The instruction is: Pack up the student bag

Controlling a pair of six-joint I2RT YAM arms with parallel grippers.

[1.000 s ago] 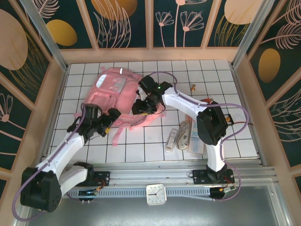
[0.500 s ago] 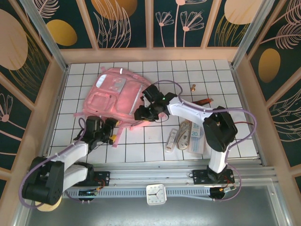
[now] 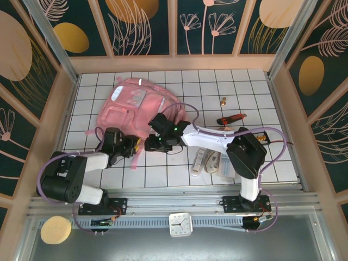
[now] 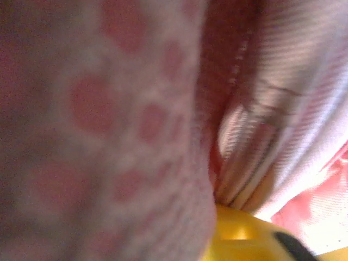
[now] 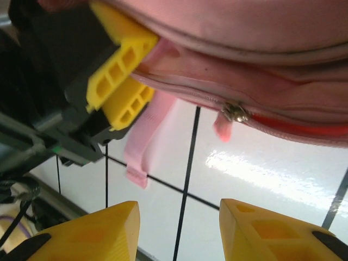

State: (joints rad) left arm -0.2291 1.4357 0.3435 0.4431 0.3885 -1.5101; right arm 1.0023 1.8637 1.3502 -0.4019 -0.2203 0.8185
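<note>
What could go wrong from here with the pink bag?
The left gripper pinches just the soft edge of the student bag; that fabric may slip out once the zip is tugged. The right gripper hangs open short of the small zip pull, so it might close on fabric instead. The loose strap beside them could snag.

left fingers [image 5: 126, 101] clamped, right fingers [image 5: 272, 234] apart
</note>
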